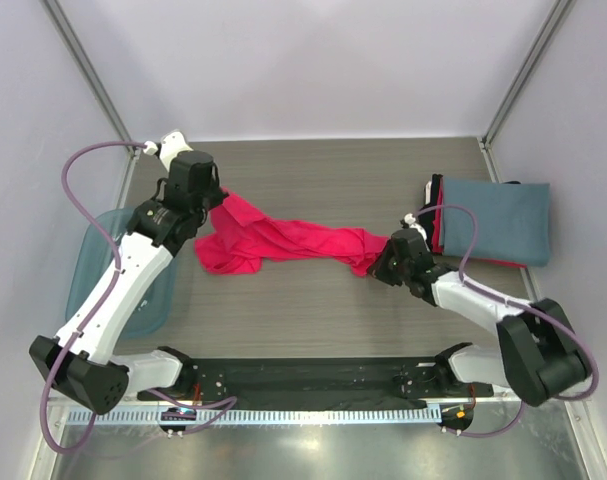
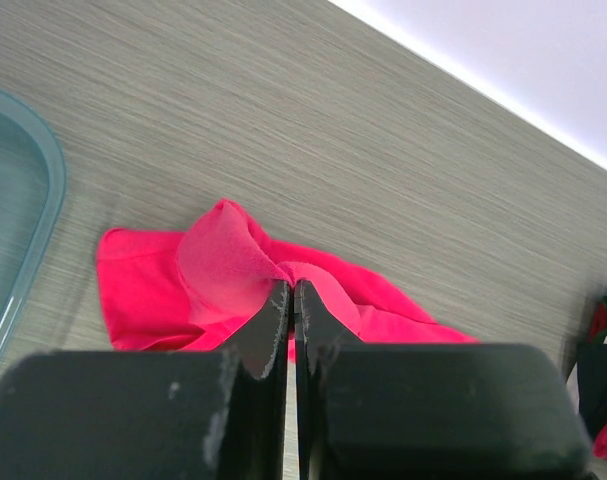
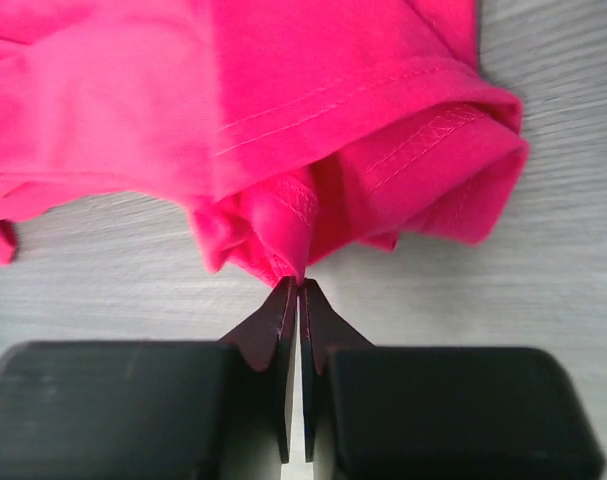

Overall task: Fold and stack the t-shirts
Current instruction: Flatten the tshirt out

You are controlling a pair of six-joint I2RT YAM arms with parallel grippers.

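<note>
A bright pink-red t-shirt (image 1: pixel 283 240) lies stretched in a crumpled band across the middle of the table. My left gripper (image 1: pixel 215 200) is shut on the shirt's left end, where a fold of cloth (image 2: pixel 233 265) rises into the closed jaws. My right gripper (image 1: pixel 378 262) is shut on the shirt's right end; a pinch of hemmed fabric (image 3: pixel 283 220) sits right at the fingertips (image 3: pixel 283 300). At the back right lies a folded slate blue-grey t-shirt (image 1: pixel 503 220) on top of a stack, with red and black folded edges (image 1: pixel 435 215) showing on its left side.
A translucent blue plastic bin (image 1: pixel 98 270) sits at the left edge under the left arm, its rim (image 2: pixel 43 200) close to the pink-red shirt. Grey walls enclose the wood-grain table (image 1: pixel 313 170) on three sides.
</note>
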